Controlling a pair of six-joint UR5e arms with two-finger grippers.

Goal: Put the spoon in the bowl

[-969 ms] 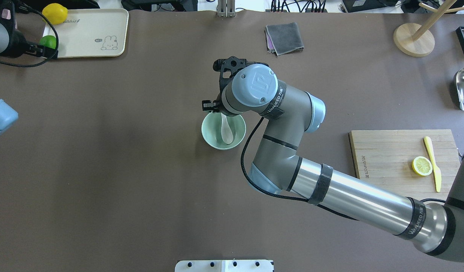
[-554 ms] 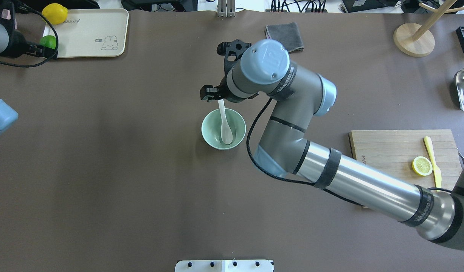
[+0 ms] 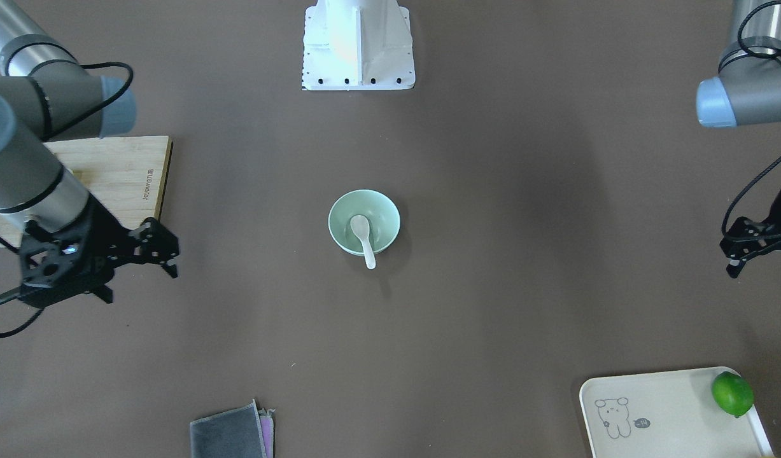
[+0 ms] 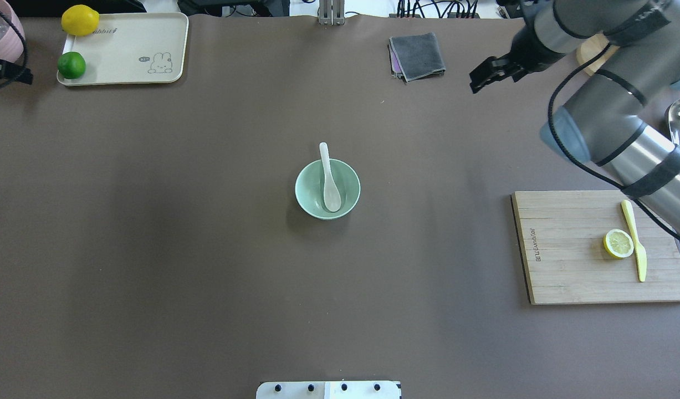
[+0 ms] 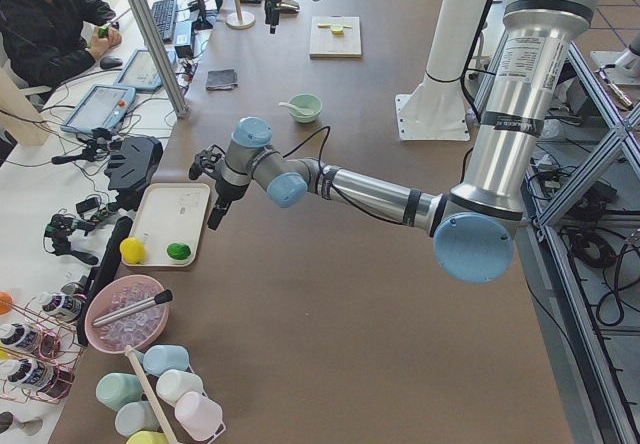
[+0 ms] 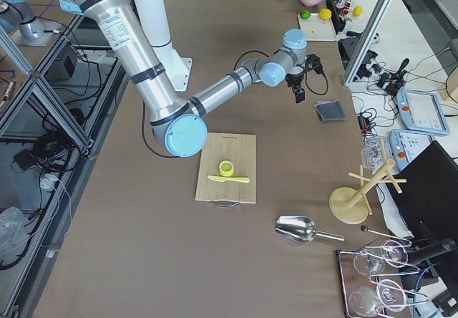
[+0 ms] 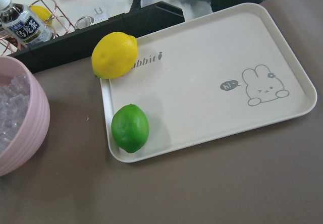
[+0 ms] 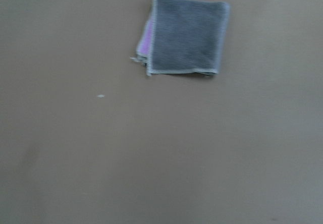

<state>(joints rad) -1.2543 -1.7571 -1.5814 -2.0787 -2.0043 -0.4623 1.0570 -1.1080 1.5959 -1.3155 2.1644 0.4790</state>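
The spoon (image 4: pixel 330 185) lies in the bowl (image 4: pixel 306 195) at the middle of the bench (image 4: pixel 151 249). Its scoop is down inside, and its handle leans on the rim and pokes out toward the far edge. Nothing touches it. The right jaws hang parted and empty near the far edge, beside the folded cloth (image 4: pixel 417 55). The left jaws, by the tray (image 4: pixel 129 50) at the far left corner, also look parted and empty. By my reading the placing is done, with nothing left except perhaps parking the arms.
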